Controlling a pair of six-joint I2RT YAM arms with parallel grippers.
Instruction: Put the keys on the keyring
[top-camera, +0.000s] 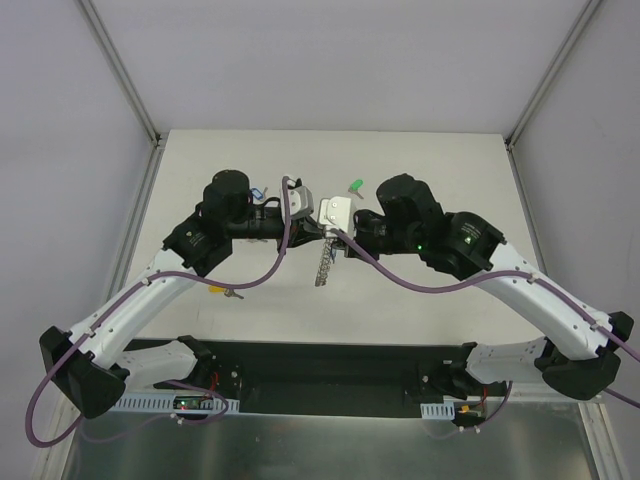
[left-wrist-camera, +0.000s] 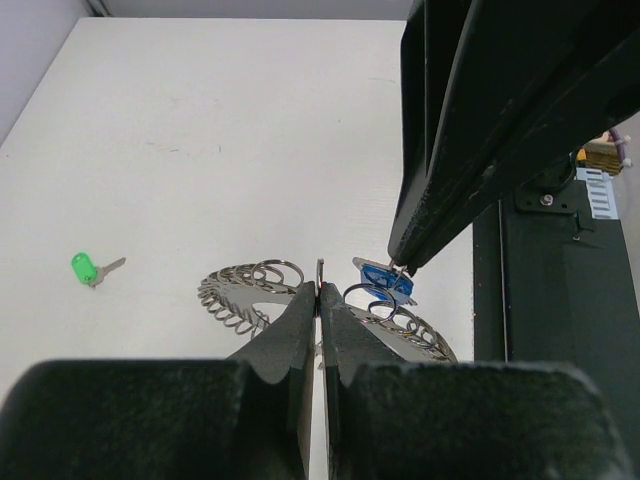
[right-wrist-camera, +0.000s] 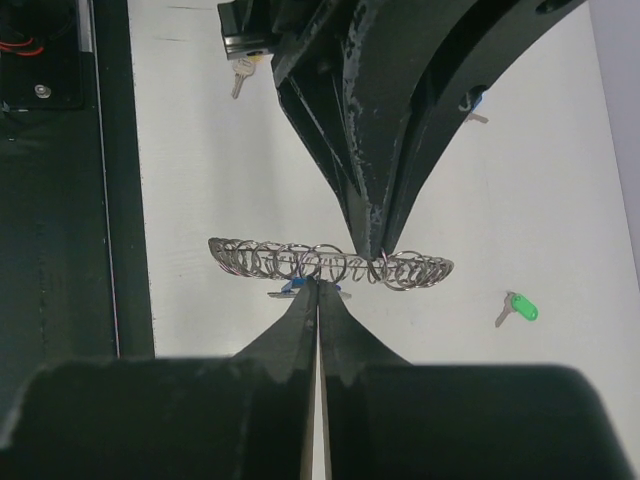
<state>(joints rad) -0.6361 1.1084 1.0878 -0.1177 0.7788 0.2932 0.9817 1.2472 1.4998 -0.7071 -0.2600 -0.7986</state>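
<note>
Both arms meet over the middle of the table (top-camera: 440, 170). The left gripper (left-wrist-camera: 319, 292) has its fingers pressed together on the rim of the keyring (left-wrist-camera: 238, 296), pinching one of its wire loops, so the ring hangs between the two arms and shows edge-on in the top view. The right gripper (right-wrist-camera: 317, 288) has its fingers narrowed on the blue key (left-wrist-camera: 385, 284), whose head shows on both sides of the fingertips. That key sits right against the ring's loops, close beside the left fingertips; whether it is threaded into a loop I cannot tell. The green key (top-camera: 354, 186) lies on the table behind the grippers, the yellow key (top-camera: 218, 292) lies under the left arm, and the pale blue key (top-camera: 258, 191) lies by the left wrist.
</note>
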